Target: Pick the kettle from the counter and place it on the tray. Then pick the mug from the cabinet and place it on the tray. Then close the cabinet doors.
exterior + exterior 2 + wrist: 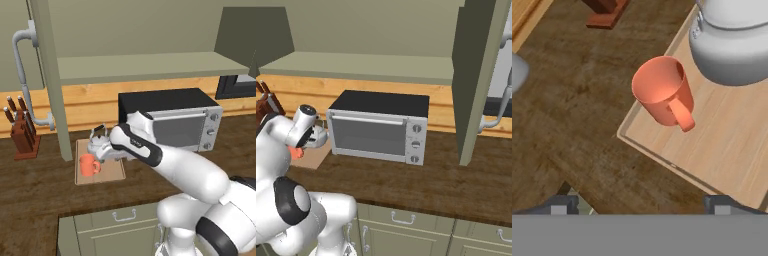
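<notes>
The counter (pixel 40 185) is a wide, flat slab of dark brown wood grain, and above it the olive-green cabinet (pixel 150 67) shows a plain bare shelf with both cabinet doors (pixel 52 75) swung open, each carrying a curved silver handle. A boxy silver toaster oven (pixel 185 125) with a black top and glass front stands on the counter just right of the tray (pixel 112 170), a flat rectangular board of pale wood with a thin raised rim. In the left base view a knife block (pixel 22 132) of reddish wood sits well apart at 9 o'clock from the tray. The kettle (pixel 732 40), squat, rounded and silvery grey, stands on the tray, and the mug (pixel 662 90), a small smooth orange cylinder with a loop handle, stands upright near the tray's corner, just beside the kettle but apart from it. In the hand view the gripper (pixel 639 205) hangs above the tray's edge with its two dark fingertips spread wide and nothing between them; the mug lies at 12 o'clock from it, clear of both tips, and the kettle at about 1 o'clock.
</notes>
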{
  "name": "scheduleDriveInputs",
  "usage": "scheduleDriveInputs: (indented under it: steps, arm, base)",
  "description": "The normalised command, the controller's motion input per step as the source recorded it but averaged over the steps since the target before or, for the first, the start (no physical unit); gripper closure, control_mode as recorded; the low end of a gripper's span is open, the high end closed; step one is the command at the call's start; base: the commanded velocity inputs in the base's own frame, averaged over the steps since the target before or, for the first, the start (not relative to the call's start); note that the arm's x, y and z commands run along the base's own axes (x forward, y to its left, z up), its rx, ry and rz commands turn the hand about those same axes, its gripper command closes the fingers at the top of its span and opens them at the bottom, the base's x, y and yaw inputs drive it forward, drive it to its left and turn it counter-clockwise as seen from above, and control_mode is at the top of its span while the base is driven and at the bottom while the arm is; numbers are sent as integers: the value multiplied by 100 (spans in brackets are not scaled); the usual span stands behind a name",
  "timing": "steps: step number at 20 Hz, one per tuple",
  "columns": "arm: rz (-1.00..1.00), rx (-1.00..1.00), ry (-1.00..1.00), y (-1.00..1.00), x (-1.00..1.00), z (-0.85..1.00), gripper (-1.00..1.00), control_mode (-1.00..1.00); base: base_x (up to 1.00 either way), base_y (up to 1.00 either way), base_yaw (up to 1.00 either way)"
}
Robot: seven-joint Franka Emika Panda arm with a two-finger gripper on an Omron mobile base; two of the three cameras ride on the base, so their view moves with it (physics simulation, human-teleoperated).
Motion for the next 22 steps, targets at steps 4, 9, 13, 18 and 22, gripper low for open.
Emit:
scheduleDriveInputs:
  steps: [4,9,13,18,22]
  arm:
    - [0,0,0,0,-17,0,-100,-100]
    - [0,0,-16,3,-70,8,-100,-100]
    - [0,-4,-4,29,-54,54,-100,-100]
    - [0,-7,-1,26,-30,13,100,-100]
    - [0,0,-10,6,-36,10,100,-100]
  base:
    - [0,0,0]
    - [0,0,0]
    - [0,0,0]
    - [0,0,0]
    - [0,0,0]
